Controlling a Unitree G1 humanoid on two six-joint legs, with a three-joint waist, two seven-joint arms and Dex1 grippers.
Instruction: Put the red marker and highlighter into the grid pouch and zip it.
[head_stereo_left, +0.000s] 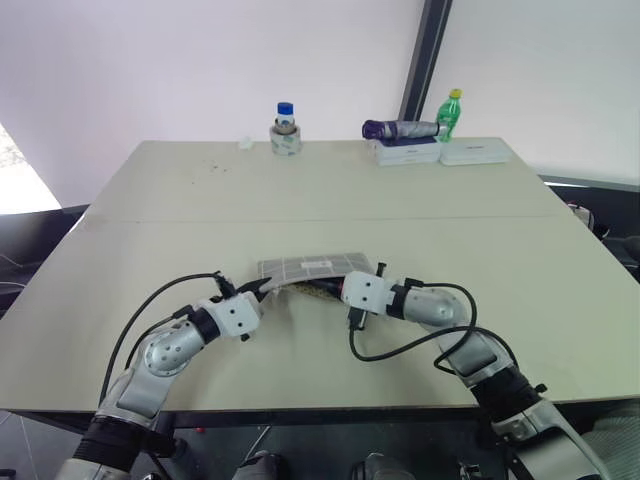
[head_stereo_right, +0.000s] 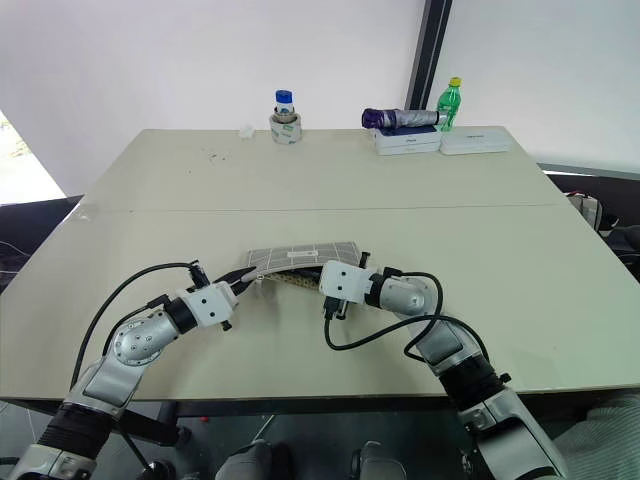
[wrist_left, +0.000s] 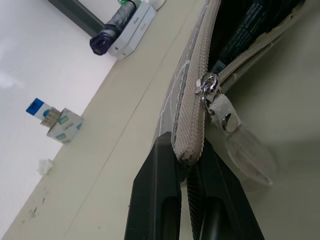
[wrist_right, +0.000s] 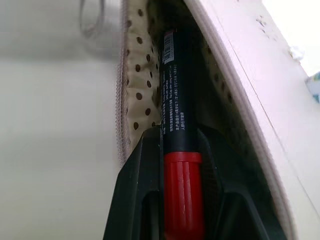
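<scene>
The grid pouch (head_stereo_left: 312, 266) hangs grey and bowed between my grippers at the table's middle, its zipper side open toward me. My left gripper (wrist_left: 182, 150) is shut on the pouch's fabric end by the zipper pull (wrist_left: 222, 107), at the pouch's left corner (head_stereo_left: 262, 290). My right gripper (wrist_right: 180, 137) is shut on the red marker (wrist_right: 176, 90). The marker's black barrel reaches into the open mouth along the dotted lining (wrist_right: 140, 85), and its red cap sits between the fingers (wrist_right: 142, 175). In the head views this gripper (head_stereo_left: 338, 289) meets the pouch's front edge. The highlighter is out of view.
At the table's far edge stand a small blue-capped bottle on a tape roll (head_stereo_left: 285, 128), a folded purple umbrella (head_stereo_left: 400, 129) on white boxes (head_stereo_left: 440, 152), and a green bottle (head_stereo_left: 452, 113). Black cables loop from both wrists over the near table edge (head_stereo_left: 300, 405).
</scene>
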